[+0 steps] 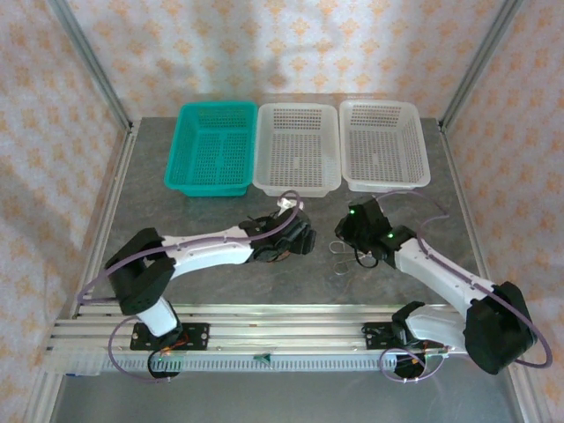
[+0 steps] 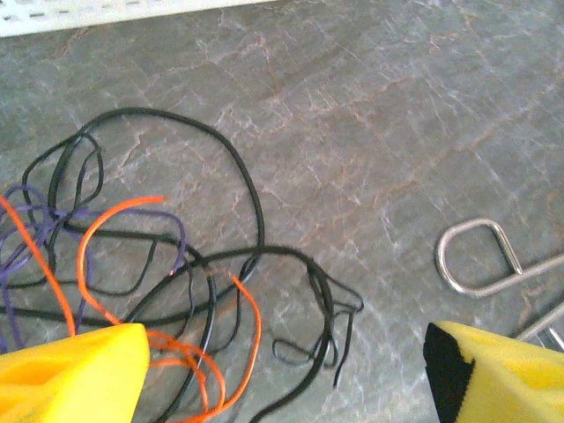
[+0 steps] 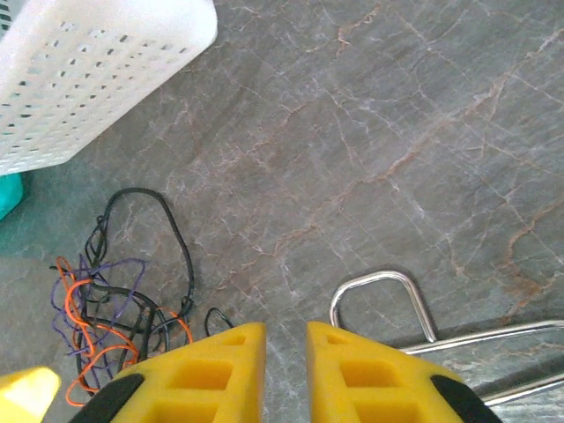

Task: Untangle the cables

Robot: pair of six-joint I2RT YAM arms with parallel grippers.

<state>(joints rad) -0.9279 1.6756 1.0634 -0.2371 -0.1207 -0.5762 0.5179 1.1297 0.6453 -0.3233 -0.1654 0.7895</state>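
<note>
The cables (image 2: pixel 203 264) lie in one tangle on the grey table: black, orange-red and thin purple strands looped through each other. My left gripper (image 2: pixel 286 344) hangs open right over the tangle; its left finger (image 2: pixel 75 370) covers some orange loops, and black strands run between the jaws. In the top view the left gripper (image 1: pixel 295 238) sits over the cables (image 1: pixel 280 256). My right gripper (image 3: pixel 285 335) stands to the right of the cables (image 3: pixel 115 308), its fingers almost together with a narrow bare gap. The top view has the right gripper (image 1: pixel 354 236) near the table's middle.
A silver wire clip (image 2: pixel 480 256) lies on the table beneath the right gripper, also seen as the clip (image 3: pixel 388 300) and the clip (image 1: pixel 339 257). At the back stand a teal basket (image 1: pixel 211 145) and two white baskets (image 1: pixel 297 145) (image 1: pixel 383 141).
</note>
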